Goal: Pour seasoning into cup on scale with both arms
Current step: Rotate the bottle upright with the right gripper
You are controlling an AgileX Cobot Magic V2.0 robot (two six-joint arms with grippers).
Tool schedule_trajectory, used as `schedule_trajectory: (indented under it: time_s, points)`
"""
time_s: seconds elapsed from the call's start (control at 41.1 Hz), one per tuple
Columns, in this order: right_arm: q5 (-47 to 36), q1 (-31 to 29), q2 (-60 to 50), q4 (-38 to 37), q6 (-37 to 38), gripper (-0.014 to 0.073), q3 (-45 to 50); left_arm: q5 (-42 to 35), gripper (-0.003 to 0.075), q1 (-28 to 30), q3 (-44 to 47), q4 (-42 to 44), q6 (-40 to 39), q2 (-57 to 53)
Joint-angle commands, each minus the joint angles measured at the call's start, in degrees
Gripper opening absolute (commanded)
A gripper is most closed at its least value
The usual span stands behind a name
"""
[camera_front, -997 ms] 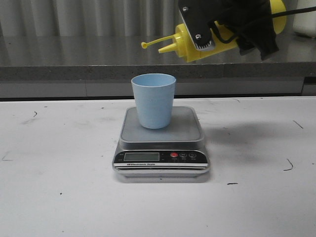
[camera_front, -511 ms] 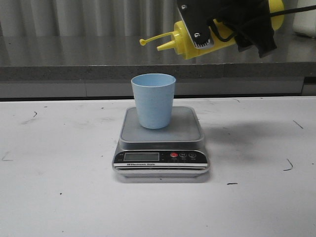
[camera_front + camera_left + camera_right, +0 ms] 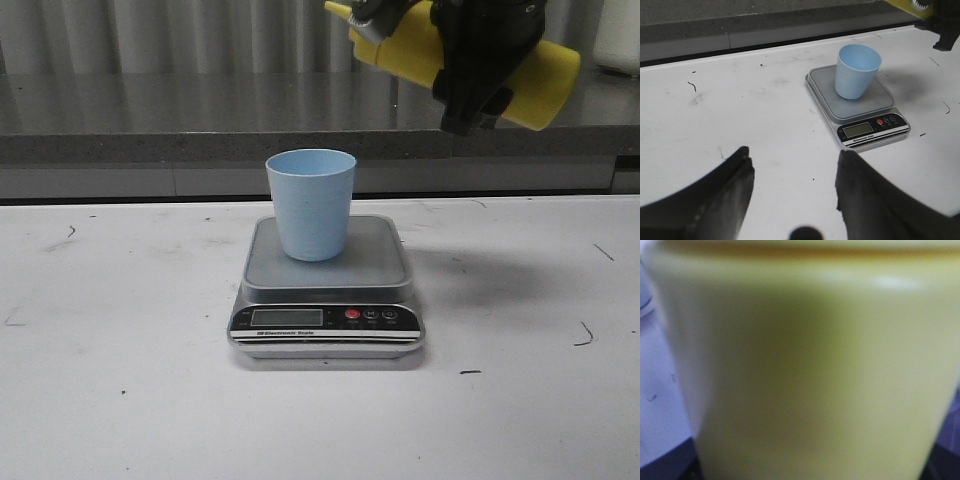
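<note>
High above the scale (image 3: 327, 275), the right claw (image 3: 478, 60) clamped the yellow squeeze bottle (image 3: 540, 75), apparently tilted nozzle-up; the pale blue cup (image 3: 311, 203) stood upright; the left claw (image 3: 792, 190) gaped empty.

You're looking at a white table (image 3: 120, 400) covering the lower part of the front view, its surface marked with small dark scuffs and scratches, some toward 3 o'clock and some toward 9 o'clock. Behind it, toward 12 o'clock, a grey speckled ledge (image 3: 150, 125) runs across, with a pale ribbed wall (image 3: 180, 35) rising above.
</note>
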Motion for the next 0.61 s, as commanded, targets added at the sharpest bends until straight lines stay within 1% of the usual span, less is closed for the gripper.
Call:
schedule_trajectory:
  time_s: [0.0,0.146,0.219,0.341,0.414,0.462,0.535,0.584]
  points:
    - [0.1,-0.9,-5.5,1.9,3.7,0.0347,-2.1,-4.5,0.0365,0.1,-1.6,-0.5,-0.4,0.2]
    - [-4.4,-4.0,-10.9,10.8,3.7,0.0347,0.6,-4.5,0.0365,0.1,-1.6,-0.5,-0.4,0.2]
    - [-8.6,-6.7,-14.5,14.4,3.7,0.0347,3.2,-4.5,0.0365,0.1,-1.6,-0.5,-0.4,0.2]
    - [-16.1,-11.3,-20.9,20.7,3.8,0.0347,10.2,-4.5,0.0365,0.1,-1.6,-0.5,-0.4,0.2]
    - [-22.0,-13.6,-24.6,23.3,3.8,0.0347,15.4,-4.5,0.0365,0.1,-1.6,-0.5,-0.4,0.2]
    - [-27.3,-15.1,-27.0,24.4,3.8,0.0347,19.4,-4.5,0.0365,0.1,-1.6,-0.5,-0.4,0.2]
    - [-37.3,-17.1,-29.7,24.4,3.8,0.0345,25.8,-4.5,0.0365,0.1,-1.6,-0.5,-0.4,0.2]
    - [-46.1,-18.9,-30.9,24.4,3.8,0.0339,29.6,-4.5,0.0365,0.1,-1.6,-0.5,-0.4,0.2]
